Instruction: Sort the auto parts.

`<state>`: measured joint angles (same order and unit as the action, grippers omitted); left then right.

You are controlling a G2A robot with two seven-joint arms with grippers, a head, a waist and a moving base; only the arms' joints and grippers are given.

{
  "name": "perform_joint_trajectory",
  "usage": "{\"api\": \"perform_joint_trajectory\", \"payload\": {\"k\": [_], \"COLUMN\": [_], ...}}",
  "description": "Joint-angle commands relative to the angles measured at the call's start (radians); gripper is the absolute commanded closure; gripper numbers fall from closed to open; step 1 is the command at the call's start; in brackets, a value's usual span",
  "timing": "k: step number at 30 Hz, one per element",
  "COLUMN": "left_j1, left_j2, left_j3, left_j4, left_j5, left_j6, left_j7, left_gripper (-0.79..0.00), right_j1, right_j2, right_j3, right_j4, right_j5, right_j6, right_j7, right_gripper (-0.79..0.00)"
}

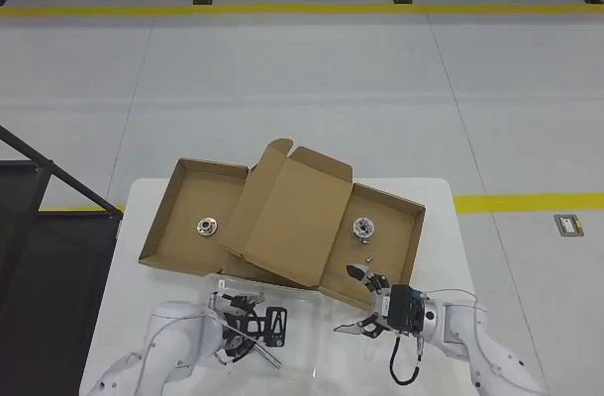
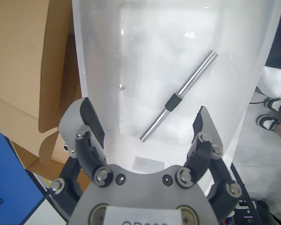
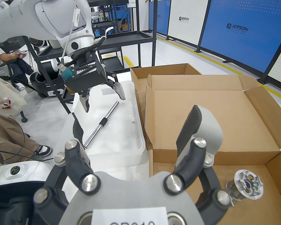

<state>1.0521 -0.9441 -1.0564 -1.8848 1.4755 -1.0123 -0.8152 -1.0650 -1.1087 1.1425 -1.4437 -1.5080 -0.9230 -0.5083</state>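
Top view: flanged part (image 1: pixel 206 227) is judged sorted into left box (image 1: pixel 183 198), second flanged part (image 1: pixel 362 228) into right box (image 1: pixel 396 247). Metal rod (image 2: pixel 179 95) is left in clear tray (image 2: pixel 96 47) under left gripper (image 2: pixel 142 105); right gripper (image 1: pixel 353 305) is held near right box. Both jaws are released, empty.

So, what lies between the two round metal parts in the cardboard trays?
In the top view, a large cardboard lid flap lies across the stretch between the left round metal part and the right round metal part.
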Motion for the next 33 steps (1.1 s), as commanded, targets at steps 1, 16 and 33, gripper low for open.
{"api": "perform_joint_trajectory", "payload": {"k": [1,16,33], "left_j1": [-0.001,0.016,-0.193], "left_j2": [0.001,0.023,0.107], "left_j3": [-0.001,0.048,0.349], "left_j4": [0.001,0.007,0.146], "left_j5": [0.000,0.091,0.037], "left_j6": [0.000,0.000,0.000], "left_j7": [0.007,0.009,0.011], "left_gripper": [-0.785,-0.785,-0.600], "right_j1": [0.000,0.000,0.000], "right_j2": [0.000,0.000,0.000], "right_j3": [0.000,0.000,0.000], "right_j4": [0.000,0.000,0.000], "right_j5": [0.000,0.000,0.000], "right_j6": [0.000,0.000,0.000], "right_j7": [0.000,0.000,0.000], "right_gripper": [-0.785,-0.785,-0.785]}}
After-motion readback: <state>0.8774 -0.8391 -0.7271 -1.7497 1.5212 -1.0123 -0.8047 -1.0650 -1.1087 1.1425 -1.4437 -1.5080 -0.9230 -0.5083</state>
